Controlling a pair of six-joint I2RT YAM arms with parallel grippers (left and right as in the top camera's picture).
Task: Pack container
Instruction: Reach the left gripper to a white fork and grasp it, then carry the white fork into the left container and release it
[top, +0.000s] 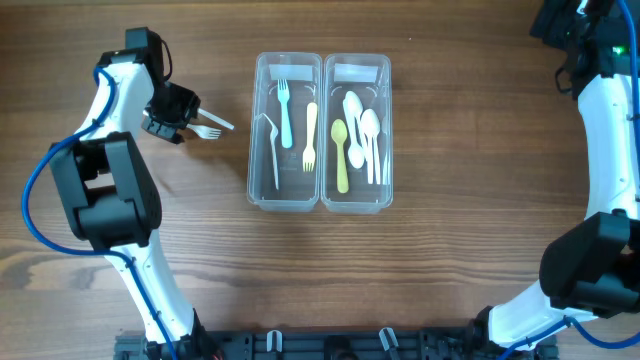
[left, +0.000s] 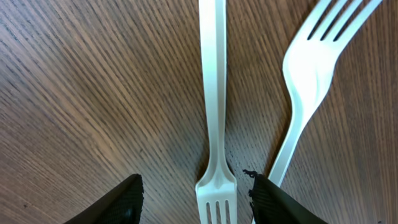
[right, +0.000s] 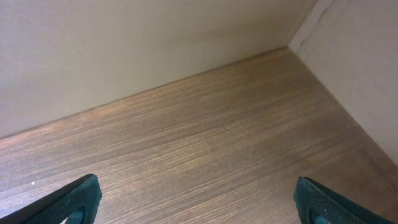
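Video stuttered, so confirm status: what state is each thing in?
White forks: flat on table, unpacked.
Left pincer: open, straddling one white fork.
Right pincer: open, empty.
Left container: lidless, holds coloured forks.
Right container: lidless, holds spoons.

what sits on the wooden table (top: 450, 150)

two clear tubs stand touching, side by side at the middle: the left container (top: 285, 203) and the right container (top: 355, 205). left of them, two white forks (top: 208, 130) lie on bare wood, close together, tines pointing opposite ways.
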